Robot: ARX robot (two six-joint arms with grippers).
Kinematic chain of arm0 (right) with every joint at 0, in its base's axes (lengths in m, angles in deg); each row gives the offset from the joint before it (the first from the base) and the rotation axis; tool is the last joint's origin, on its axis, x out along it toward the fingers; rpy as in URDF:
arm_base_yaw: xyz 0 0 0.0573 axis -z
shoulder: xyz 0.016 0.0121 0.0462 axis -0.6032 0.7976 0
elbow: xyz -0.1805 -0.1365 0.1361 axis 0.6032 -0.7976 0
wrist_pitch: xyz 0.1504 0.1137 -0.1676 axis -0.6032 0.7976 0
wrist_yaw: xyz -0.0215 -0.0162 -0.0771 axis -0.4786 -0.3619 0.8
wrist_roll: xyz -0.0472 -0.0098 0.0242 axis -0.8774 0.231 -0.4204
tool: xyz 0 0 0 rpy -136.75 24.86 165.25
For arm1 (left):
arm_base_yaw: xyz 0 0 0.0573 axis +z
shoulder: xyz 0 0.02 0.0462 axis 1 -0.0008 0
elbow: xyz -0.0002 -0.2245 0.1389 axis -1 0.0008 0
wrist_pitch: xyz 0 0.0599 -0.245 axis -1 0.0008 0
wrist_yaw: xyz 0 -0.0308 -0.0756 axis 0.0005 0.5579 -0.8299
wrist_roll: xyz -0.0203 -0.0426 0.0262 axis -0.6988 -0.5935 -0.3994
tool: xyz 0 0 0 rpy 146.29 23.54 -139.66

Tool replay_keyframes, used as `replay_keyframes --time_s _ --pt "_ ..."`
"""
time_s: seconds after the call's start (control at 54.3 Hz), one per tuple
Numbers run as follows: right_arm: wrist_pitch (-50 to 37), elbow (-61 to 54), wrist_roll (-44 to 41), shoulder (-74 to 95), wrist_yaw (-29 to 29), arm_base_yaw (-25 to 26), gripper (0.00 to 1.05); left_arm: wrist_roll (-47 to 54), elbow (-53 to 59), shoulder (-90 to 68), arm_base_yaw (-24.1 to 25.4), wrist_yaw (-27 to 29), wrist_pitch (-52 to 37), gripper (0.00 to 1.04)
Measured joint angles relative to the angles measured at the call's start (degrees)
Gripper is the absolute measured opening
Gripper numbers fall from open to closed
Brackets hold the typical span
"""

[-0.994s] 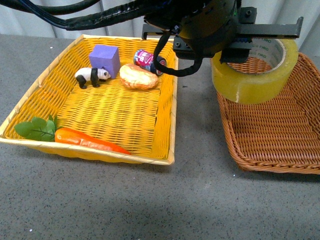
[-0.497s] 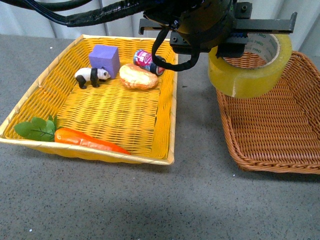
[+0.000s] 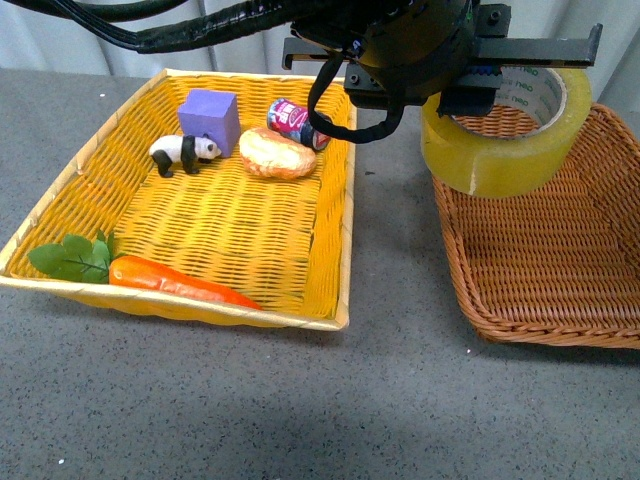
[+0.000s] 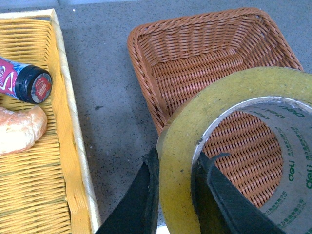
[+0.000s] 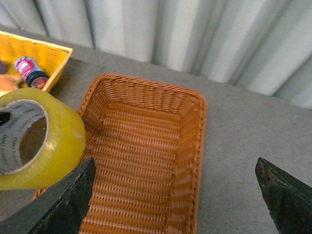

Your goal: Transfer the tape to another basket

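The left gripper (image 4: 178, 197) clamps the tape (image 3: 510, 140) through its wall, one dark finger (image 4: 144, 195) outside the yellowish roll and the other inside against the white printed core. In the front view the tape hangs at about 1 o'clock, over the far left corner of the basket (image 3: 545, 275), which fills the 3 o'clock side of the grey table (image 3: 300, 400). The yellow tray (image 3: 230, 235) sits at 9 o'clock, just beside the basket, holding a toy panda (image 3: 183, 152), a purple block (image 3: 210, 118), a bread roll (image 3: 277, 154), a small bottle (image 3: 293, 119) and a carrot (image 3: 180, 283). The right gripper (image 5: 173, 195) hovers over the basket, its jaws spread wide and holding nothing.
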Motion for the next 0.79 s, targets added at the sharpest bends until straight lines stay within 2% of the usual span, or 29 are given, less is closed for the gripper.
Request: replay_keyframes --time_s 0.11,0.313,0.644,0.792 --pt "9.40 11.76 -2.95 10.12 -4.63 -2.27 0.96 0.00 0.00 0.00 -0.15 -0.04 0.00 0.16" --pt "21.31 25.79 -7.13 21.51 -7.69 -6.12 0.96 0.00 0.00 0.00 -0.15 0.02 0.00 0.16" --pt "28.96 37.83 -11.87 33.88 -6.38 -11.76 0.96 0.00 0.00 0.00 -0.15 0.00 0.00 0.16" --pt "32.09 42.77 -14.12 38.34 -5.60 -12.74 0.96 0.00 0.00 0.00 -0.15 0.00 0.00 0.16"
